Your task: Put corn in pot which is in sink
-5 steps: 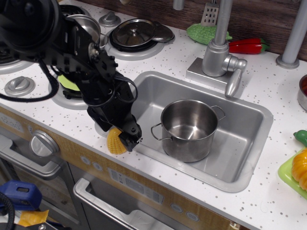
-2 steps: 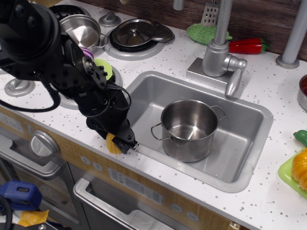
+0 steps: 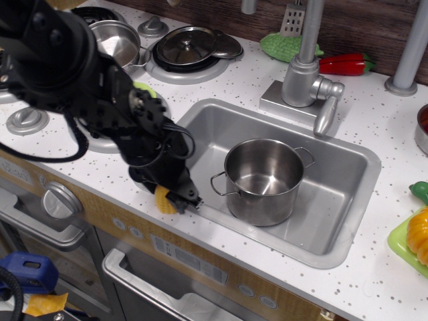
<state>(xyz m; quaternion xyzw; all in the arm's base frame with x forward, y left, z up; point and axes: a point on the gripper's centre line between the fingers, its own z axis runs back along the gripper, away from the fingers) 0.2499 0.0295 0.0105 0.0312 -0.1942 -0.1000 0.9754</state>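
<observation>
Gripper (image 3: 175, 198) low at the front edge of the tabletop (image 3: 374, 127), just left of the sink (image 3: 334, 221). Corn (image 3: 162, 200) sits under/against the fingertips, touching the tabletop; can't tell if the jaws are clamped on it, too occluded by the black arm.

Pot (image 3: 263, 180) upright in the sink, left-centre, empty, both loop handles visible. Corn is outside the sink, near the pot's left handle but apart from it.

Surface: white speckled tabletop, wood-look front panel with knobs below. Faucet (image 3: 305, 67) behind the sink. Back left: burner with lid (image 3: 186, 45), small pot (image 3: 119, 37) partly behind the arm. Back: green knobbly veg (image 3: 284, 45), red pepper (image 3: 346, 64), grey post (image 3: 411, 53) at right. Right edge: orange ridged toy (image 3: 419, 235) on a green plate (image 3: 399, 242), cropped. Dark wood wall behind.
</observation>
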